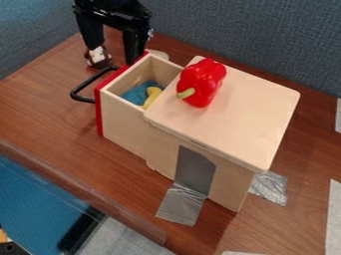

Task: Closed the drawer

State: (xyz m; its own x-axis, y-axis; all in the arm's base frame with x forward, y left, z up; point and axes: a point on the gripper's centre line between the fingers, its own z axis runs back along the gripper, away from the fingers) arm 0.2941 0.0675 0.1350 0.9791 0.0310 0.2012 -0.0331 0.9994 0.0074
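The black gripper [114, 54] is at the upper left, open, its two fingers pointing down behind the drawer's front corner. The wooden drawer [124, 125] is pulled out from the left side of a small light-wood cabinet [250, 117]. It has a red front panel with a black handle [81, 91] on it. The handle stands nearer the camera than the fingers. Inside the drawer lie a blue cloth [136, 94] and a yellow object [152, 93]. Whether the right finger touches the red panel, I cannot tell.
A red toy pepper [202, 82] rests on the cabinet top. Close to the left finger sits a small brown and white object [98, 58]. Silver tape [182, 203] holds the cabinet to the brown table [40, 107]. A blue-grey partition [253, 37] stands behind.
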